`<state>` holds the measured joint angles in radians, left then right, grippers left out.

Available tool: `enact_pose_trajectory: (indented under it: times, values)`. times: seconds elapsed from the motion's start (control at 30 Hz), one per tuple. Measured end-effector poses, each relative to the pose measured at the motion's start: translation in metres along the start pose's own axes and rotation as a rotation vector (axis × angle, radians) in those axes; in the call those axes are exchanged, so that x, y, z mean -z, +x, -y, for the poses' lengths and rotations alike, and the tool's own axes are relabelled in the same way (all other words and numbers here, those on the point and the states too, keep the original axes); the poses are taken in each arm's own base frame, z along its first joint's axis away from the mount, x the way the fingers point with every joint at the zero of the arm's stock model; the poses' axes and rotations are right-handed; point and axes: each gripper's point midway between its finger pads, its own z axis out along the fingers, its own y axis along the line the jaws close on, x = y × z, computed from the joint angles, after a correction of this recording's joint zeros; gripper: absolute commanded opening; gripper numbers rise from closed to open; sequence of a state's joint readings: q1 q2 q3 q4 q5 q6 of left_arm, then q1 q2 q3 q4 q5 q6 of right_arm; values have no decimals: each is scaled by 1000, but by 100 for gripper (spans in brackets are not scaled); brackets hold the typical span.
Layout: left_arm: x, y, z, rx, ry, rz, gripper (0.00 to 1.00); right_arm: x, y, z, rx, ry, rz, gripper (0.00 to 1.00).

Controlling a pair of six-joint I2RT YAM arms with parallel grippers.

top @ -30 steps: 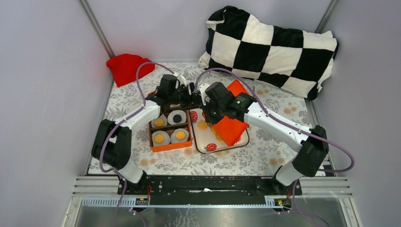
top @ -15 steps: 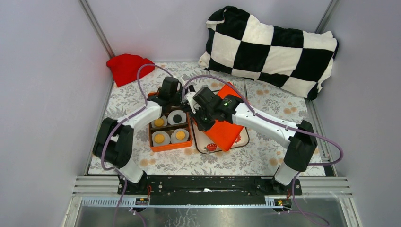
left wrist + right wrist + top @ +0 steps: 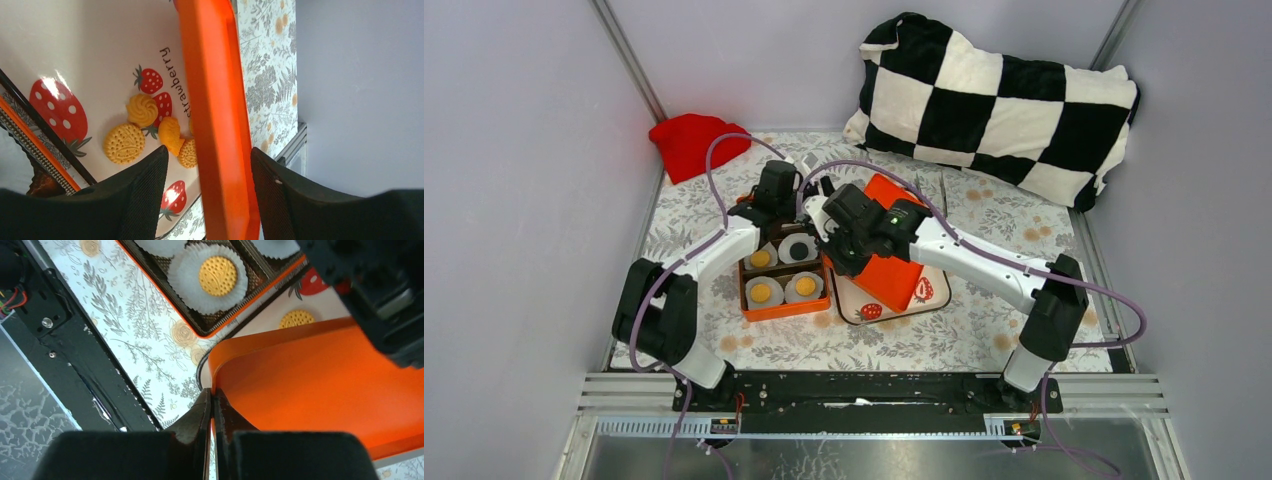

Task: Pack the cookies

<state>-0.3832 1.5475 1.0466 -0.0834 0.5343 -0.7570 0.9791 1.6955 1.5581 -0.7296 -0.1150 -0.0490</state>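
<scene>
An orange box (image 3: 764, 309) holds white paper cups with cookies (image 3: 762, 293), mostly golden, one black (image 3: 799, 251); it also shows in the right wrist view (image 3: 197, 326). More golden cookies (image 3: 124, 143) lie on the white strawberry plate (image 3: 90, 60). My right gripper (image 3: 213, 399) is shut on the rim of an orange lid (image 3: 320, 375) and holds it tilted over the plate (image 3: 902, 308), next to the box. My left gripper (image 3: 207, 151) is open, and the lid's far edge (image 3: 215, 100) stands between its fingers.
A red cloth (image 3: 689, 140) lies at the back left. A black-and-white checked cushion (image 3: 1004, 100) lies at the back right. The flowered tablecloth (image 3: 984, 320) covers the table. Grey walls stand on both sides.
My right arm has carried the orange lid to the left, from over the plate's middle to beside the box. My left gripper has stayed in place at the lid's far edge.
</scene>
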Motion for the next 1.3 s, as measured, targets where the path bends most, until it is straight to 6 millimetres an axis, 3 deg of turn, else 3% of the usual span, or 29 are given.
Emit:
enact_pose_trajectory:
  times: [0.17, 0.33, 0.4, 0.43, 0.57, 0.7, 0.9, 1.07, 1.17, 1.3]
  values:
    - [-3, 16, -10, 22, -3, -51, 59, 1, -14, -13, 41, -18, 24, 0]
    - [-5, 23, -9, 24, 22, -84, 17, -4, -18, -22, 68, -37, 27, 0]
    - [-5, 24, -8, 55, 18, -91, 7, -7, -18, -23, 67, -40, 23, 2]
    - [-5, 24, -6, 51, 23, -93, 1, -10, -17, -24, 69, -39, 19, 9]
    - [-6, 22, -8, 32, 2, -89, 0, -13, -16, -17, 61, 23, 19, 44]
    - [-7, 23, -18, 47, -53, -98, 0, -11, -16, -3, 70, 168, 40, 60]
    - [-14, 11, -19, 72, -99, -131, 0, 7, -8, 4, 145, 396, 79, 63]
    - [-19, -20, -5, 59, -104, -120, 0, 10, 9, 10, 199, 549, 84, 63]
    - [-15, -30, 2, 47, -103, -114, 0, 10, 17, 22, 203, 636, 74, 63]
    - [-10, -27, 0, 48, -122, -134, 0, 9, 21, 45, 201, 796, 96, 62]
